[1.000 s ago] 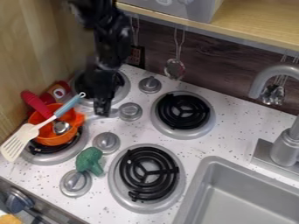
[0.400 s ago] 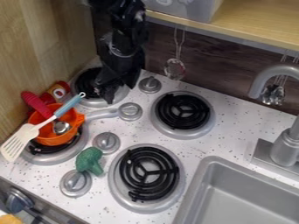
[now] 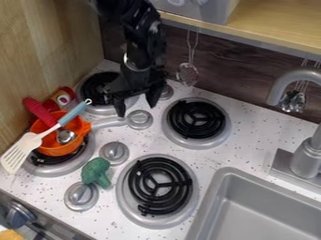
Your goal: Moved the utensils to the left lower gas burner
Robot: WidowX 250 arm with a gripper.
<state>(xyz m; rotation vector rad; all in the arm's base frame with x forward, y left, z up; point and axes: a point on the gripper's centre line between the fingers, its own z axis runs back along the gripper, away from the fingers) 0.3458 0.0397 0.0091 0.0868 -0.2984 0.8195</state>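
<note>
The white spatula (image 3: 26, 146) and silver spoon (image 3: 65, 136) are with the orange pot (image 3: 57, 149) on the left lower burner (image 3: 56, 171). Green broccoli (image 3: 95, 171) lies near it. Up by the left back burner (image 3: 99, 109), the black tool (image 3: 136, 110) has its fingers spread wide.

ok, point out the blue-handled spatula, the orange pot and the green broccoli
Blue-handled spatula (image 3: 74, 114), camera view, on its blue handle.
Orange pot (image 3: 56, 149), camera view, on its outer wall.
Green broccoli (image 3: 95, 170), camera view, on its head.
</note>
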